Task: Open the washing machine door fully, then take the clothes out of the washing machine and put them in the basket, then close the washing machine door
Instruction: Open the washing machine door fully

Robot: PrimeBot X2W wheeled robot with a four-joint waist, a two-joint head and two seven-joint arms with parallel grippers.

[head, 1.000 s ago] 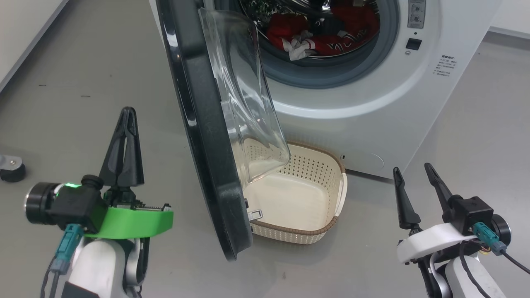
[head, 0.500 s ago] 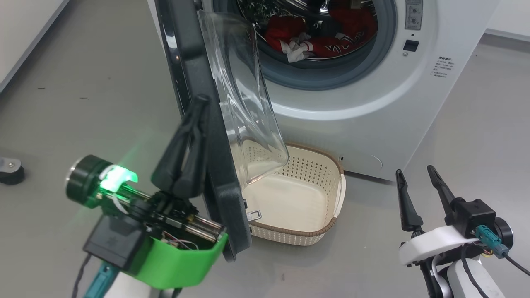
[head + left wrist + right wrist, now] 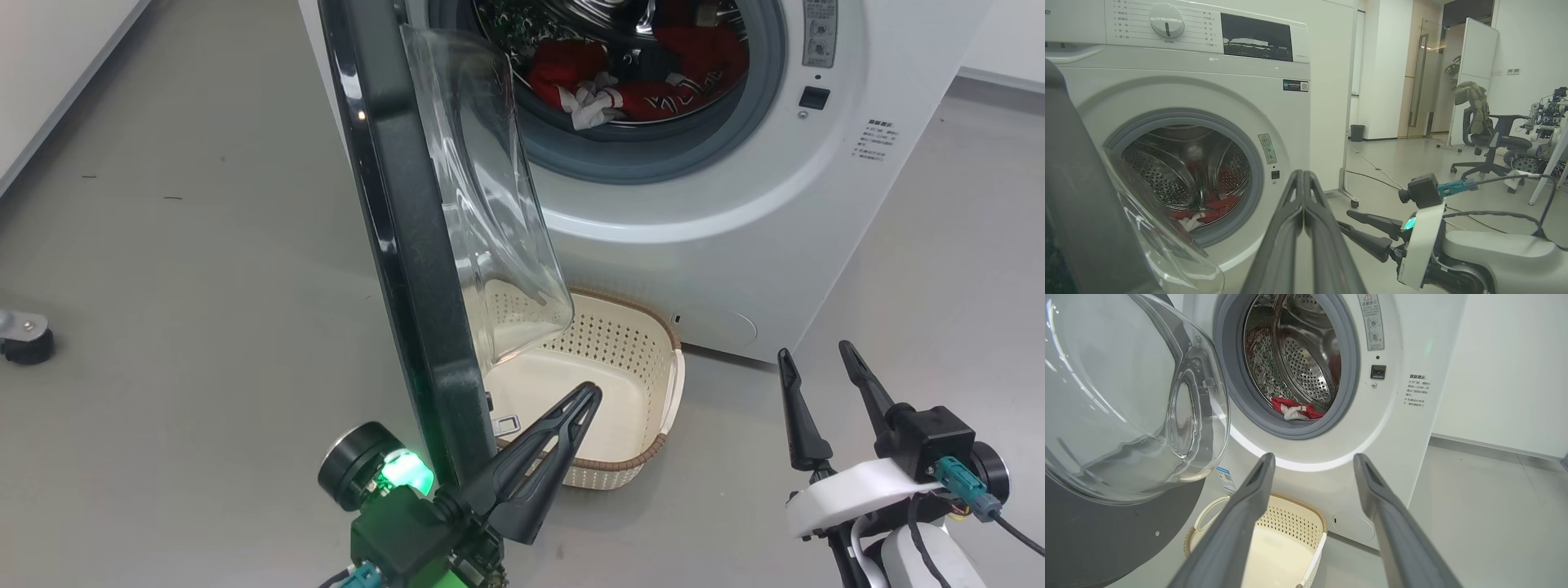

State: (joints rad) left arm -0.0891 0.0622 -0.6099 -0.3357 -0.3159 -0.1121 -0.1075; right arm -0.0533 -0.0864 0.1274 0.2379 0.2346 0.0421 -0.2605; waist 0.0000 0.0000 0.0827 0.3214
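Note:
The washing machine stands with the washing machine door swung out edge-on, its glass bowl facing the drum. Red and white clothes lie in the drum, also seen as clothes and clothes. The cream basket sits on the floor under the door. My left gripper is shut and empty, low by the door's bottom edge and pointing over the basket; whether it touches the door I cannot tell. My right gripper stands open to the basket's right, aimed at the machine.
A caster wheel sits on the grey floor at far left. To the machine's right the left wrist view takes in floor cables, an office chair and another robot. A white wall runs behind the machine.
My left gripper has swung from the door's outer left side down and right, past the door's lower edge, and now points over the basket. The right gripper has hardly moved.

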